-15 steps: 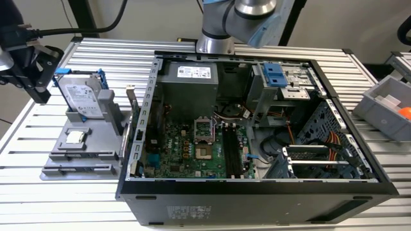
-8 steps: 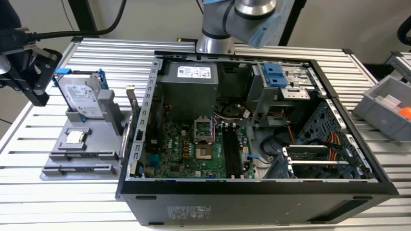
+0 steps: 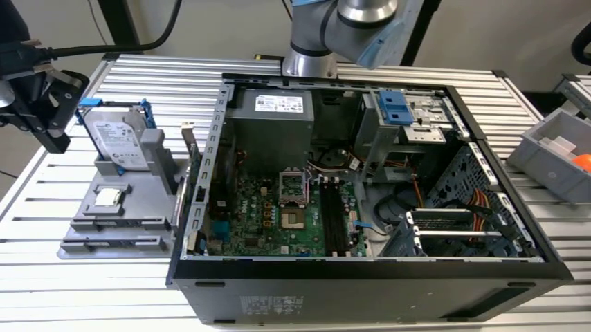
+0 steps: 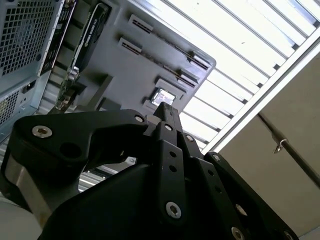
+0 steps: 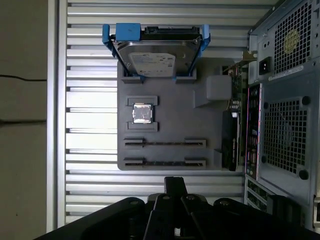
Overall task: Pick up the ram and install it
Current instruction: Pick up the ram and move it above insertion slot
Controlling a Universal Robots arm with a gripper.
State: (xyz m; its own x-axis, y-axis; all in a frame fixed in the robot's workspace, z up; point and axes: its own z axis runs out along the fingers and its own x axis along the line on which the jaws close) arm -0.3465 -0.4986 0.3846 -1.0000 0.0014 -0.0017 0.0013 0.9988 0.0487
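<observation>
Well clear of the closed gripper (image 5: 175, 183), the ram (image 5: 165, 143) (thin, dark, edge-on) stands in a gray tray (image 5: 172, 112).

We see slatted metal table (image 3: 138, 72), slats running from exterior view's left to its right. Grey holder plate (image 3: 111, 232) lies flat on slats toward exterior view's left. Open computer case (image 3: 369, 290) lies on its side just beside grey holder plate, filling middle of table. Grey bin (image 3: 544, 155) sits on slats at exterior view's right edge, apart from computer case. In first wrist view we note bare slats on three sides of grey holder plate, computer case along fourth; touching or not, we cannot tell.
</observation>
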